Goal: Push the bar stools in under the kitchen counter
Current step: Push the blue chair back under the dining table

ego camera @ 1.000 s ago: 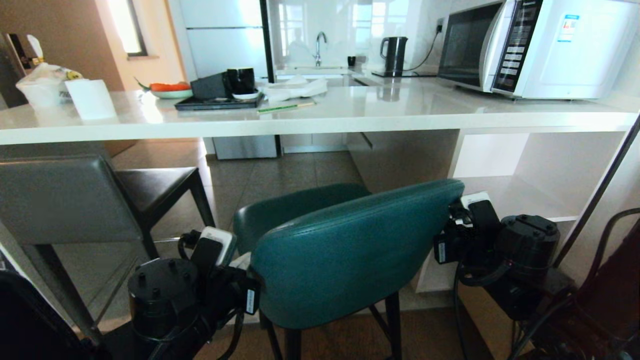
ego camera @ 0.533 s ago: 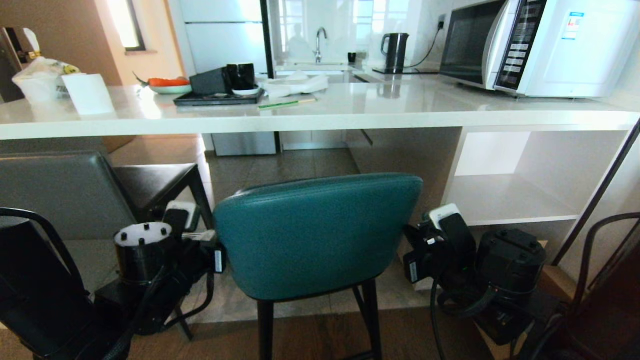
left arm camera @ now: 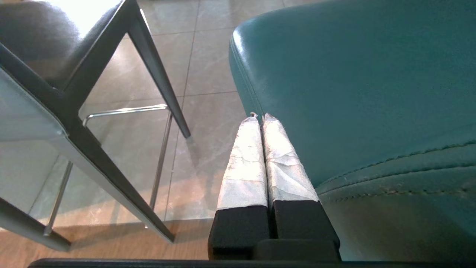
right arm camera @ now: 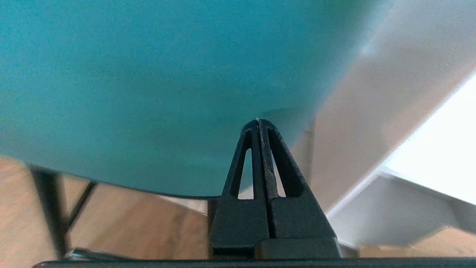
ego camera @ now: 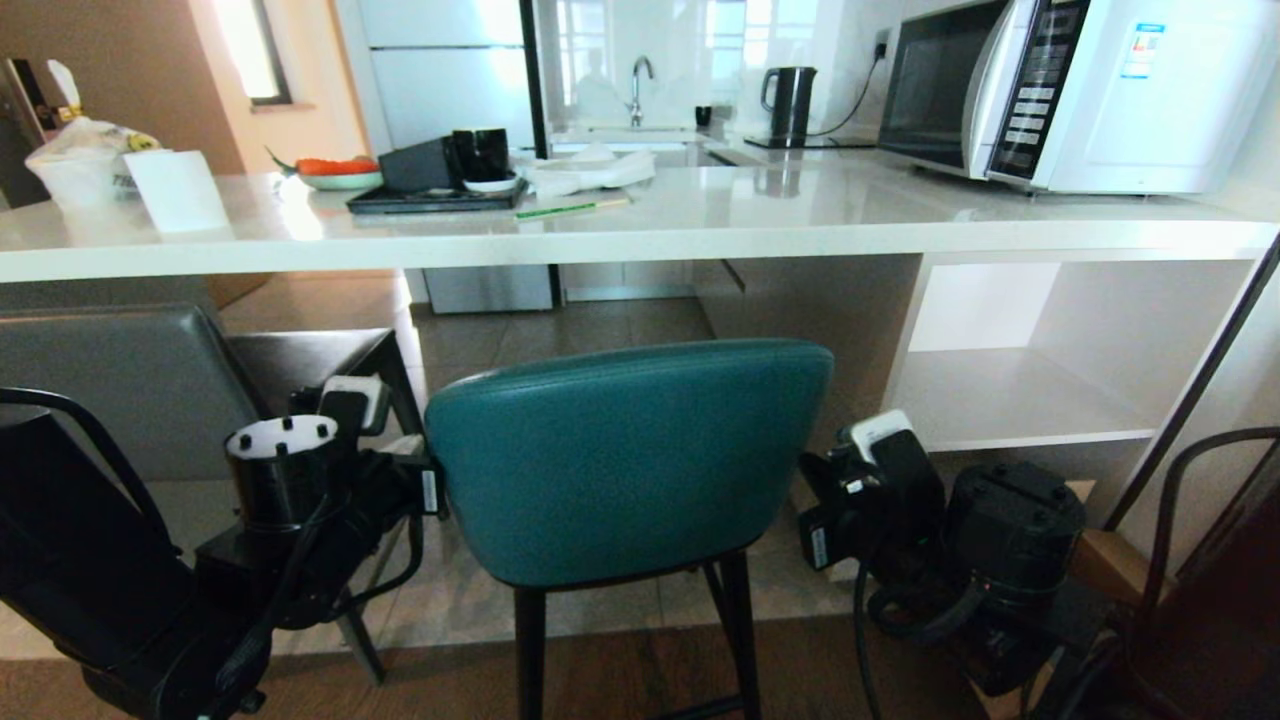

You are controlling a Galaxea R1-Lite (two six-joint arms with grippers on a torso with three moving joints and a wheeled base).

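A tiled kitchen floor runs beneath the long white desk (ego camera: 640,235). The teal stool (ego camera: 630,460) stands squarely between both grippers, its wide back parallel to the desk edge just beyond. The left gripper (left arm camera: 260,118), fingers pressed together and empty, sits at one side of the back; the right gripper (right arm camera: 258,122), likewise closed and empty, at the other. The grey stool (ego camera: 120,390) stands beside the left gripper.
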